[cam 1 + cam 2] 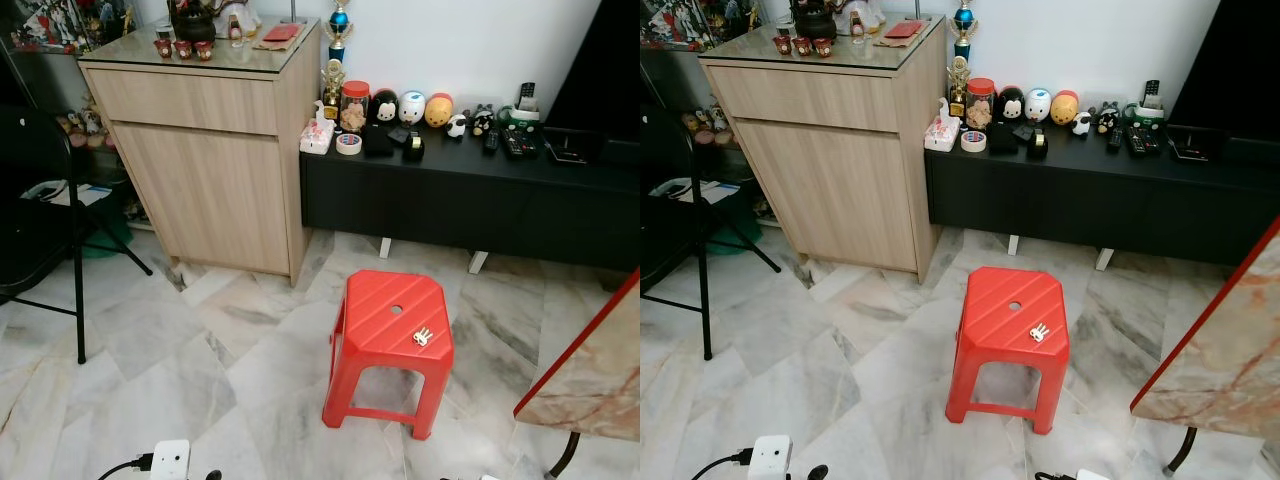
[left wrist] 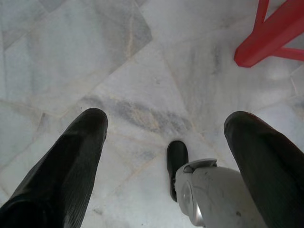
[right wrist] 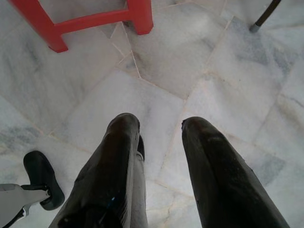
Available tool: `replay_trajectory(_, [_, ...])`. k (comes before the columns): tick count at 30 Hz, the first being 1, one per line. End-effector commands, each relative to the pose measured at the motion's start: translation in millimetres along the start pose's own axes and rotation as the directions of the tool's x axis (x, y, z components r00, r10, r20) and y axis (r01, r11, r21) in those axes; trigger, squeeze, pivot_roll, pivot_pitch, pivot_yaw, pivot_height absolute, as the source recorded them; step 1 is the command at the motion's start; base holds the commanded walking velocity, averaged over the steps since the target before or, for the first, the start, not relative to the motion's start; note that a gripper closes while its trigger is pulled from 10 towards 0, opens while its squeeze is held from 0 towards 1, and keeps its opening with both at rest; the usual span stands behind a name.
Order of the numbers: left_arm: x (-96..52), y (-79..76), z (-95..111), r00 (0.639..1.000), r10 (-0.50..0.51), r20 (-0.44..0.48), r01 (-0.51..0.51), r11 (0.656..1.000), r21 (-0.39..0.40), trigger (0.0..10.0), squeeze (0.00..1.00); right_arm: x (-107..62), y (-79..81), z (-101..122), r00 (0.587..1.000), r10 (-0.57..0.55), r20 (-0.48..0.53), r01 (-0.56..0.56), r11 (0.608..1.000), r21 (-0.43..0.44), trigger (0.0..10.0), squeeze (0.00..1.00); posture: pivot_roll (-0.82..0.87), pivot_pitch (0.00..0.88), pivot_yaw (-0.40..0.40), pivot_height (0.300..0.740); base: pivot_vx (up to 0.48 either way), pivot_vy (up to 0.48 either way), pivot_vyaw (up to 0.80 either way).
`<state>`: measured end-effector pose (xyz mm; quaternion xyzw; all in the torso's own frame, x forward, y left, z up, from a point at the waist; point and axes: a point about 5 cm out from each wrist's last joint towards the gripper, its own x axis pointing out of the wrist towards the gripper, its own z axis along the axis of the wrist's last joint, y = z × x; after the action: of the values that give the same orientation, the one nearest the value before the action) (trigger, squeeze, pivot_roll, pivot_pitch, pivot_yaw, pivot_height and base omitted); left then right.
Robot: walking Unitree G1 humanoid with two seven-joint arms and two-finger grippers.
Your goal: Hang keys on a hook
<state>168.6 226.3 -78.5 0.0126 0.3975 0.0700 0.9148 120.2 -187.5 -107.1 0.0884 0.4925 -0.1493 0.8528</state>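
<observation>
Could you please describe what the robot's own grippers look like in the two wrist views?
The left gripper and the right gripper each have two long, rounded black fingers with a matte, faintly ribbed surface. No cables or markings show on them.

Head stereo pair looks forward and down from standing height. Both eyes frame the red stool (image 1: 388,340) mid-floor, the wooden cabinet (image 1: 205,150) and the black low console (image 1: 470,190) against the far wall; the right eye is offset slightly, so everything sits a bit further left in it.

Left wrist cam points down at the marble floor (image 2: 95,61), looking between its two black fingers (image 2: 66,166); a stool leg shows at the frame corner.

Right wrist cam also faces down, well above the floor, with the stool's legs (image 3: 140,16) at the frame edge. The stool and floor tiles are the overlap across all four.
</observation>
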Motion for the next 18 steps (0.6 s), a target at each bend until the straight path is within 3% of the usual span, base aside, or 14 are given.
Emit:
replay_trajectory(1, [0.5,-1.3,1.4,1.000,-0.007,0.003,0.007,1.000,0.003,10.0,0.00,-0.2,-1.9,-0.7,1.000,-0.003,-0.003,0.003,1.000,-0.014,10.0,0.00,0.07,0.000,-0.040,0.740,0.251,0.000,0.00])
replay_trajectory(14, [0.4,-1.7,0.6,1.000,-0.007,0.000,0.007,1.000,0.003,10.0,0.00,0.0,-2.2,0.5,1.000,0.000,0.002,0.000,0.999,-0.041,10.0,0.00,0.07,0.003,-0.042,0.740,0.263,0.000,0.00])
replay_trajectory(18, [0.5,-2.3,1.0,1.000,-0.010,0.002,0.010,1.000,0.002,10.0,0.00,0.1,-1.7,1.4,1.000,0.010,0.010,-0.010,0.999,-0.047,10.0,0.00,0.07,0.003,-0.042,0.740,0.271,0.000,0.65])
